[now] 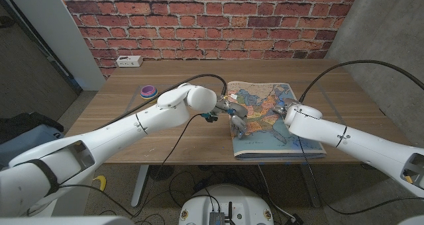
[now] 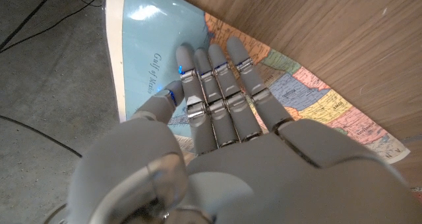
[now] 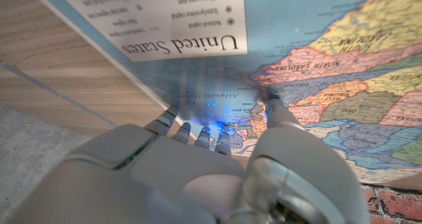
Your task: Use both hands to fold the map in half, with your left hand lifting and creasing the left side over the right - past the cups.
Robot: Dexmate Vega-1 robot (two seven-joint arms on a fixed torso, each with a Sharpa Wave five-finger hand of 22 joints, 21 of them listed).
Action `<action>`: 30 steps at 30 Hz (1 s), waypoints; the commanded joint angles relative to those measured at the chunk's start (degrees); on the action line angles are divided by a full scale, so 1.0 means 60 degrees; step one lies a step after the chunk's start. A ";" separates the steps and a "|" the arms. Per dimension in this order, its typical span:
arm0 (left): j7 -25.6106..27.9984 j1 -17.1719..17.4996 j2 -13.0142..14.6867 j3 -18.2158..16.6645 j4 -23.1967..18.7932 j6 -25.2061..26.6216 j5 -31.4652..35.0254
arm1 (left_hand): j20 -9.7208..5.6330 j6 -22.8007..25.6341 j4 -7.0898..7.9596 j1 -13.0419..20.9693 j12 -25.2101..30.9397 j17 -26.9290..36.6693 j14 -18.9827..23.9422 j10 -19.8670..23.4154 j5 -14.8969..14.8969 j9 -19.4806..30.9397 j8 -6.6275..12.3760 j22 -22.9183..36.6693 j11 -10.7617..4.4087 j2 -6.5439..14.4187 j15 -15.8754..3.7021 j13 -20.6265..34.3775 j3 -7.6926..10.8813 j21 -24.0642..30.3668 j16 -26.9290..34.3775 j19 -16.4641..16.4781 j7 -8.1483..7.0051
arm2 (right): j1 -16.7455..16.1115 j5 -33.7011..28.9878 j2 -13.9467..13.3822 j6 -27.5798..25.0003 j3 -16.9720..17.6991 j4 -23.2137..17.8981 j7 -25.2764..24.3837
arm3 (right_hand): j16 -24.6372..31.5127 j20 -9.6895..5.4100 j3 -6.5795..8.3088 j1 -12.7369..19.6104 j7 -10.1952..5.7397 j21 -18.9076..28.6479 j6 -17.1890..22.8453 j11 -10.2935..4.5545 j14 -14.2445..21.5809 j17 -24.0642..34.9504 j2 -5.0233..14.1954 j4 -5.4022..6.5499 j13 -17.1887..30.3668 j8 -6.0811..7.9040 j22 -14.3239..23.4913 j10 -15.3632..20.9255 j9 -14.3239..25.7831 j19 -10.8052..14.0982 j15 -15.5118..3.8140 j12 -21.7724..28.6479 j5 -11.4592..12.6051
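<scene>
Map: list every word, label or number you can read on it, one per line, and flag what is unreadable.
"United States" – white legend box on the map, right wrist view.
"Gulf of Mexico" – blue sea area, left wrist view.
"Atlantic Ocean" – faint, by the right hand.
Smaller legend lines and state names: too blurred or small to read with certainty.

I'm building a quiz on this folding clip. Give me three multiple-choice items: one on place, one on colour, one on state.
1. Where is the white socket box?
A far left corner of the table
B on the map
C under the right arm

2. What colour is the small disc?
A yellow
B purple-pink
C white

3. How is the map lying?
A rolled up
B spread on the table
C lifted clear

Key: A, it sits by the brick wall; B, seen in the head view; B, the left hand and right hand have fingers on it.
</scene>
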 commanded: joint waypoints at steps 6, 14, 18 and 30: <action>-0.1315 -0.0751 -0.0699 0.0968 0.1204 0.0593 0.0289 | 0.0091 -0.0379 0.0060 -0.0159 -0.0370 -0.0102 -0.0375 -0.0210 -0.0108 -0.0033 -0.0035 -0.0018 0.0131 -0.0155 0.0262 -0.0377 0.0223 -0.0181 -0.0523 -0.0051 0.0095 | 0.0226 0.0026 0.0036 0.0136 -0.0115 0.0195 0.0097 | 0.0045 0.0031 -0.0053 0.0033 -0.0004 0.0042 -0.0070 0.0046 -0.0239 0.0033 0.0037 0.0016 0.0020 0.0041 0.0044 -0.0054 0.0027 0.0026 -0.0304 0.0045 0.0051; -0.1348 -0.0903 -0.0783 0.1175 0.1341 0.0597 0.0399 | -0.0022 -0.0207 0.0057 -0.0261 -0.0439 -0.0113 -0.0059 0.0038 -0.0134 -0.0058 0.0043 -0.0018 0.0091 -0.0173 0.0256 -0.0631 0.0334 -0.0176 -0.0616 0.0224 0.0114 | 0.0248 0.0038 0.0061 0.0203 -0.0104 0.0291 0.0130 | 0.0048 0.0030 -0.0072 0.0031 -0.0010 0.0044 -0.0071 0.0051 -0.0235 0.0033 0.0044 0.0017 0.0020 0.0042 0.0044 -0.0061 0.0027 0.0028 -0.0313 0.0044 0.0050; -0.1294 -0.0906 -0.0779 0.1178 0.1347 0.0560 0.0366 | -0.0040 -0.0174 0.0053 -0.0285 -0.0471 -0.0117 -0.0016 0.0057 -0.0136 -0.0061 0.0052 -0.0016 0.0087 -0.0181 0.0259 -0.0691 0.0369 -0.0211 -0.0659 0.0193 0.0069 | 0.0241 0.0035 0.0082 0.0174 -0.0081 0.0310 0.0114 | 0.0048 0.0023 -0.0080 0.0032 -0.0007 0.0045 -0.0076 0.0051 -0.0234 0.0033 0.0048 0.0016 0.0020 0.0041 0.0044 -0.0059 0.0027 0.0031 -0.0312 0.0045 0.0050; -0.0146 -0.0302 -0.0252 0.0166 0.0927 0.0227 -0.0613 | 0.0127 -0.0263 0.0105 -0.0404 -0.0645 -0.0034 -0.0181 -0.0097 -0.0231 -0.0063 0.0007 0.0011 0.0060 -0.0108 0.0169 -0.0887 0.0276 -0.0508 -0.0815 -0.0438 0.0051 | 0.0312 -0.0025 0.0066 0.0195 -0.0175 0.0306 0.0201 | 0.0048 0.0023 -0.0110 0.0032 -0.0005 0.0047 -0.0071 0.0050 -0.0238 0.0033 0.0061 0.0016 0.0020 0.0044 0.0044 -0.0049 0.0027 0.0032 -0.0306 0.0050 0.0048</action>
